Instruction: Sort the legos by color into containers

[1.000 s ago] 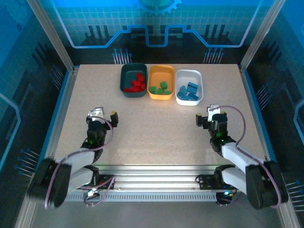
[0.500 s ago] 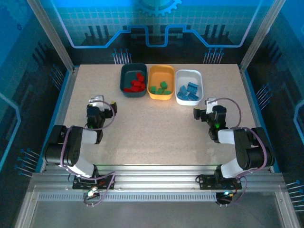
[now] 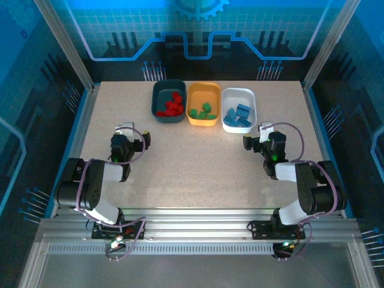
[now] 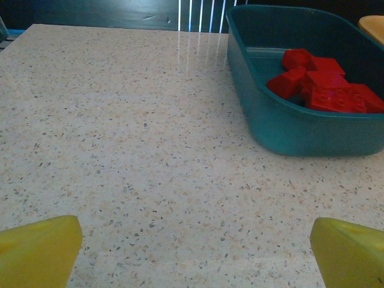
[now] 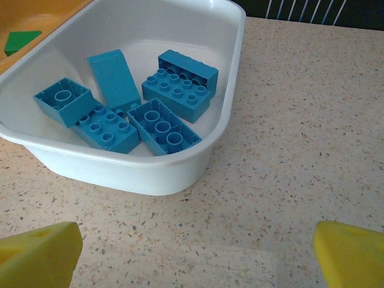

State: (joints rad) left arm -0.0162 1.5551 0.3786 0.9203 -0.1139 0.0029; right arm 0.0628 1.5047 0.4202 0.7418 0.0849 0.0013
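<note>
The left gripper (image 3: 134, 134) and right gripper (image 3: 257, 135) hold their jaws apart, empty. Red legos (image 3: 170, 106) sit in the teal tray (image 3: 155, 99), green legos (image 3: 205, 111) in the orange tray (image 3: 204, 86), and blue legos (image 3: 238, 116) in the white tray (image 3: 239, 94).

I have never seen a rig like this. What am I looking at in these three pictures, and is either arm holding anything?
Two robot arms are bolted at the near edge of a speckled table. The wide picture is shot from above and behind them. The other two come from a camera on each wrist, so the yellow tips at the bottom corners are that arm's own fingers. At the far side stand three trays: a teal tray with red bricks, an orange tray with green bricks, and a white tray with blue bricks. The left hand faces the teal tray, the right hand the white one. Both hands are open and hold nothing.
</note>
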